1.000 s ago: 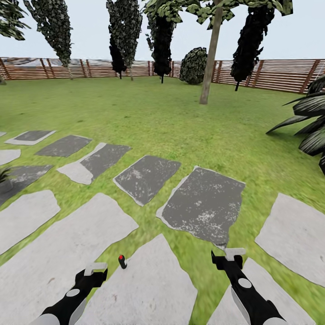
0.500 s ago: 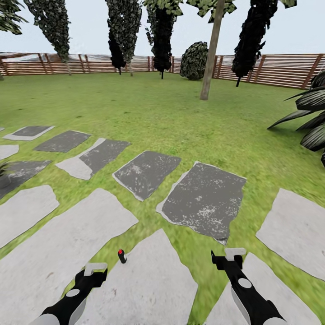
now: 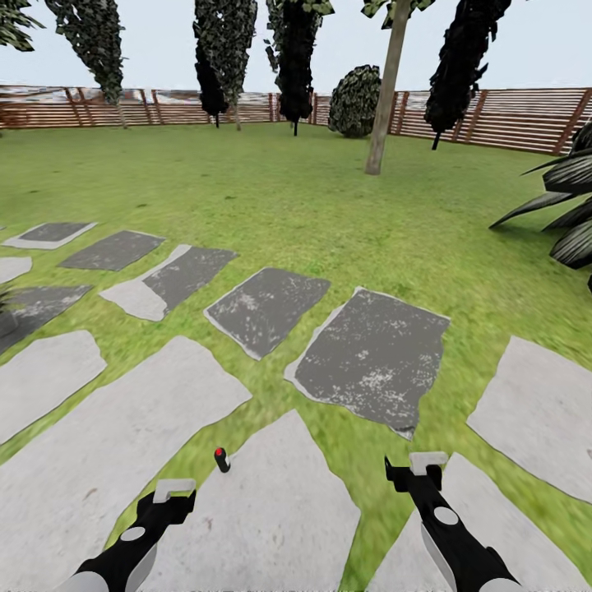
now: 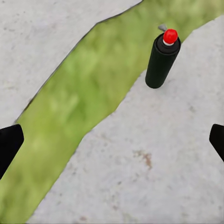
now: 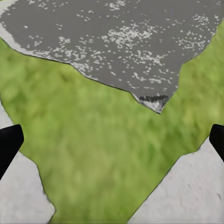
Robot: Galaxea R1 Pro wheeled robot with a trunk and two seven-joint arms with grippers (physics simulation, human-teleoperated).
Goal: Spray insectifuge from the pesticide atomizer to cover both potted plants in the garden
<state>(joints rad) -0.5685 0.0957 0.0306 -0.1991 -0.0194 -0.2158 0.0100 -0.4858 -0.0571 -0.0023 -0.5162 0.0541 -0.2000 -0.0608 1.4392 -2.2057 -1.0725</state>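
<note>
Garden lawn with pale grey stepping stones [image 3: 271, 526] and a brown slatted fence [image 3: 510, 119]. The dark red-capped pesticide atomizer [image 3: 222, 460] stands upright at the stone's edge, just ahead of the left gripper [image 3: 174, 490], fingers apart, empty. Right gripper [image 3: 427, 463] also spread. Risk: a low approach tips the narrow can into the grass.

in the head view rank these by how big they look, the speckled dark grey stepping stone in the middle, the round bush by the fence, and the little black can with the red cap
1. Speckled dark grey stepping stone, largest by far.
2. Round bush; it stands far off at the fence, so its real size is unsure.
3. Black can with red cap, smallest.
</note>
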